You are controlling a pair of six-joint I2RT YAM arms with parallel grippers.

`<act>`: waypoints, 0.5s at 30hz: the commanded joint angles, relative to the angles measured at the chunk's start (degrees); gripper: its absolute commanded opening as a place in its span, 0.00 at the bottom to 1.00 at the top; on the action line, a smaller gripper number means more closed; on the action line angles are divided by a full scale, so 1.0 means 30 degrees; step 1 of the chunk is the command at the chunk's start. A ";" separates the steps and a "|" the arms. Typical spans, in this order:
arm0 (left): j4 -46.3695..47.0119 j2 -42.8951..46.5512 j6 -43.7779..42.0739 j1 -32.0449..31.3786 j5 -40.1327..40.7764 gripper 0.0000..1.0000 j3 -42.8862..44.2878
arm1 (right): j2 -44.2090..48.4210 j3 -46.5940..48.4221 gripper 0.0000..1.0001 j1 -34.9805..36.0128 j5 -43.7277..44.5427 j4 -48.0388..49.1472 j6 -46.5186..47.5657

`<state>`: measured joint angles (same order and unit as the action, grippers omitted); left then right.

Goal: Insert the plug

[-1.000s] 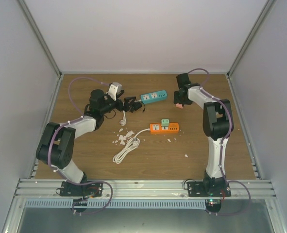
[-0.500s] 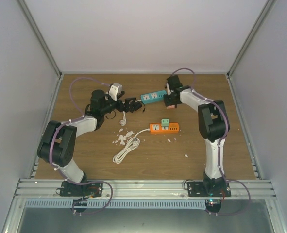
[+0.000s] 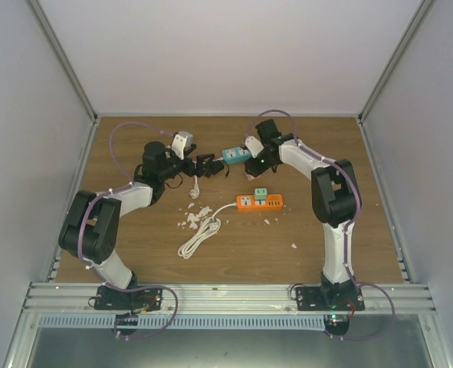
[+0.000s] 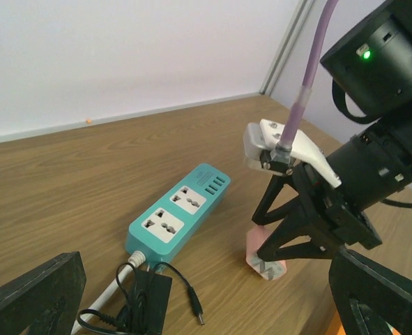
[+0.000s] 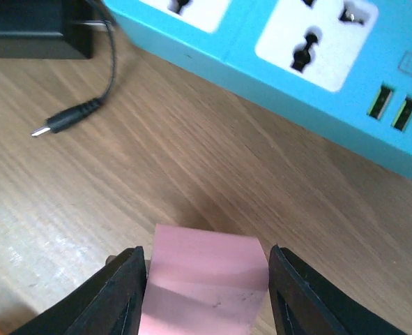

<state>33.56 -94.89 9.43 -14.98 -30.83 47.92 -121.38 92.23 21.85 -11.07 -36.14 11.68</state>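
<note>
Notably, item: pink plug [image 5: 206, 272], pinched between right jaws, at or just above bench [image 3: 326, 230]; could not tell which. Teal power strip [image 5: 317, 77] lay just ahead of those jaws. Step judged: carry plug to socket. Method: lift clear, square plug over socket holes, press straight down; strip likely to slide unless braced. Right arm [image 3: 303, 157] reached forward, wrist pitched down. Left jaws spread wide, empty; black adapter [image 4: 146, 296] lay between them.

You've got a teal rectangular plastic power strip [image 4: 178, 220], socket faces white. Pink plastic block plug [image 5: 206, 276], grey zigzag at one end. Orange plastic power strip [image 3: 249, 203]; green cube adapter [image 3: 260, 192]. Brown wood-grain tabletop [image 3: 356, 230].
</note>
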 commanded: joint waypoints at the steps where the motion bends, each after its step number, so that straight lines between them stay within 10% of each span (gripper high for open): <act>1: 0.0535 -0.0202 -0.0232 0.0142 -0.0081 0.99 0.0462 | -0.0227 0.1791 0.50 -0.0150 -0.1007 -0.2135 0.2307; 9: 0.0461 -0.0296 -0.0248 0.0699 -0.0195 0.99 0.0456 | -0.0664 0.2154 0.54 -0.0807 -0.0848 -0.2433 0.2489; 13: 0.0614 -0.0170 -0.0214 0.0780 -0.0195 0.99 0.0227 | 0.0785 0.2287 0.97 -0.0587 -0.0533 -0.1166 0.0904; 15: 0.0608 -0.0196 -0.0208 0.0777 -0.0203 0.99 0.0198 | 0.1818 0.2404 1.00 -0.0239 0.0711 -0.0383 -0.0330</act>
<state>33.50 -94.96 9.41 -12.93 -30.85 47.92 -121.67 97.51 19.66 -12.99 -41.54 16.25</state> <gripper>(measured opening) 0.990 0.958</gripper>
